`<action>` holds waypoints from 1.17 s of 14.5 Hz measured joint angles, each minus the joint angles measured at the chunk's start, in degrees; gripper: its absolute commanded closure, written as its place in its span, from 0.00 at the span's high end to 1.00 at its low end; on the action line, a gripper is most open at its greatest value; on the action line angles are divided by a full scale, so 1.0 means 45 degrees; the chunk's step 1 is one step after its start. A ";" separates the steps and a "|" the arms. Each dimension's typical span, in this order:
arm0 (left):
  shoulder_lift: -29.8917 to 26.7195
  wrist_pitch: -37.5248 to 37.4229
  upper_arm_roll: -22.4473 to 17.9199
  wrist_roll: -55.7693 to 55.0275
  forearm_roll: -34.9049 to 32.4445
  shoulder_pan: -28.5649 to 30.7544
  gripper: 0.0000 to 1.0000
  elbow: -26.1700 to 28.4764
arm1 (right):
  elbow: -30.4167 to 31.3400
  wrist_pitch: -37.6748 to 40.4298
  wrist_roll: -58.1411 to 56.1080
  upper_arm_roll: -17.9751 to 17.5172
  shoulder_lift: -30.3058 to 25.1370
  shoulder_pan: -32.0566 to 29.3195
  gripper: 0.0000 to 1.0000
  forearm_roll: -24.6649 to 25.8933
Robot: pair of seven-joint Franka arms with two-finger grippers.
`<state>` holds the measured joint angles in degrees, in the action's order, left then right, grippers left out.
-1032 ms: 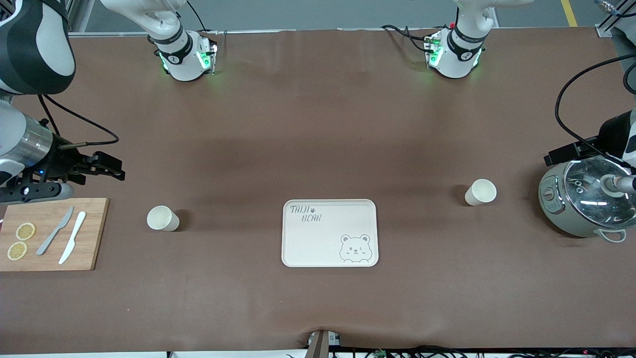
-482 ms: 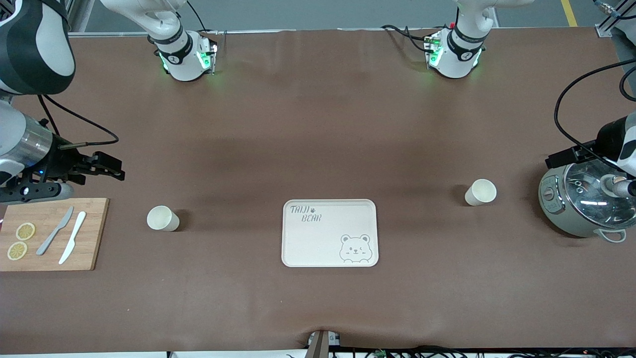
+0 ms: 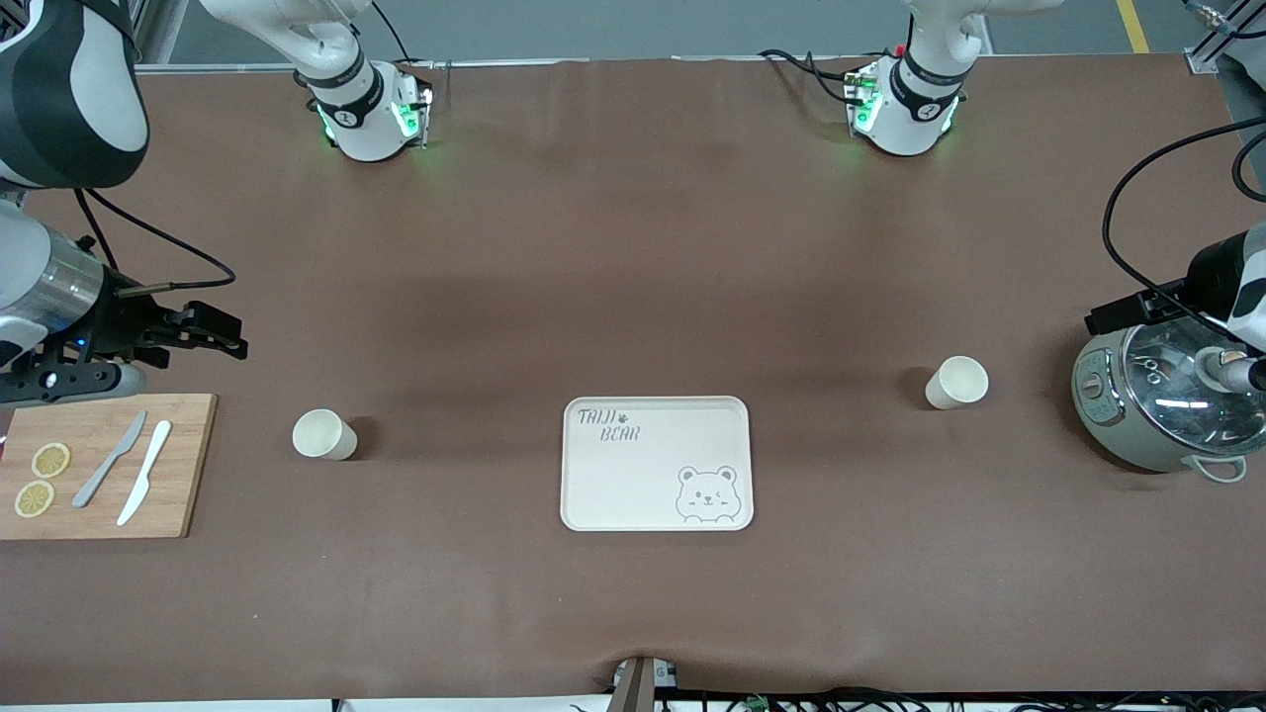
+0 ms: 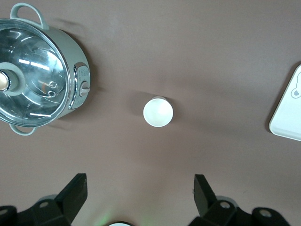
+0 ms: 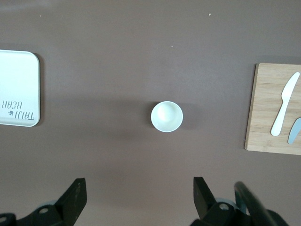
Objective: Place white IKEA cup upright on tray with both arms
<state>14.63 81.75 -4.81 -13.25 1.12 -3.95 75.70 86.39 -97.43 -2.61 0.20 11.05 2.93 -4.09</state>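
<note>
Your left gripper (image 4: pixel 138 197) and right gripper (image 5: pixel 136 197): fingers apart, tips in view. Both white cups (image 4: pixel 158 112) (image 5: pixel 166 116) upright, mouths up; tray (image 3: pixel 657 464) flat.

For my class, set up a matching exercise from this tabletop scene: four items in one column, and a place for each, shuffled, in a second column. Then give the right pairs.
Items
1. tray
2. pot with glass lid
3. white knife
4. lemon slices

Places
A. at the left arm's end of the table, under the left end effector
B. on the cutting board, at its edge farthest from the cups
C. on the bare table, between the two white cups
D. on the cutting board, beside the grey knife

Pairs: 1-C, 2-A, 3-D, 4-B
</note>
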 measured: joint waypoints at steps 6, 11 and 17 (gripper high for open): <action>0.0000 0.0000 -0.0002 0.0000 0.0000 0.0023 1.00 0.0000 | -0.0185 0.0221 0.0830 -0.0049 -0.0139 0.0610 1.00 0.0379; 0.0000 0.0000 0.0006 0.0000 0.0000 -0.0001 1.00 0.0000 | -0.0432 0.0236 0.1140 -0.0020 -0.0357 0.0606 1.00 0.0503; -0.0002 0.0000 0.0010 0.0000 0.0000 -0.0008 1.00 -0.0023 | -0.0619 0.0235 0.1141 0.0109 -0.0368 0.0453 1.00 0.1017</action>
<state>14.62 81.75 -4.76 -13.25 1.11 -3.98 75.60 83.60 -96.37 2.53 0.69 9.39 4.96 0.48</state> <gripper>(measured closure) 0.000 0.000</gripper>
